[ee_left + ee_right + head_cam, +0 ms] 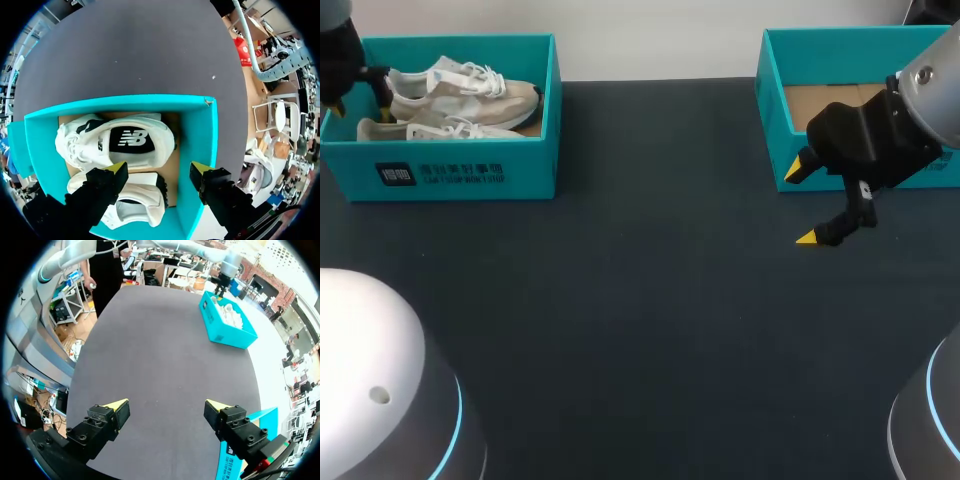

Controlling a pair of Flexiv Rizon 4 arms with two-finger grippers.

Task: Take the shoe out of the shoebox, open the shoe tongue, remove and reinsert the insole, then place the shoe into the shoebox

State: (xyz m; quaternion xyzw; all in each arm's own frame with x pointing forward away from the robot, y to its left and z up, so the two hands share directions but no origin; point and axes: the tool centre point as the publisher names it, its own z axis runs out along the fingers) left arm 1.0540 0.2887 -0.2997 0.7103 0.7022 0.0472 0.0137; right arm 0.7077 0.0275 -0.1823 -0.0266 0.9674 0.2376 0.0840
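A teal shoebox (450, 175) stands at the table's far left with two white and beige sneakers lying in it. My left gripper (360, 108) hangs over the box's left end, at the shoes' heels. In the left wrist view this gripper (160, 169) is open. One fingertip (119, 167) is between the upper shoe (95, 145) and the lower shoe (135, 205), the other above the box wall (205, 135). Neither finger presses a shoe. My right gripper (803, 203) is open over the bare table, empty in its own view (166, 405).
A second teal box (770, 110) with a brown cardboard floor stands at the far right, just behind my right gripper, and its corner (245, 440) shows beside the right finger. Dark tabletop (640, 300) spreads between the two boxes.
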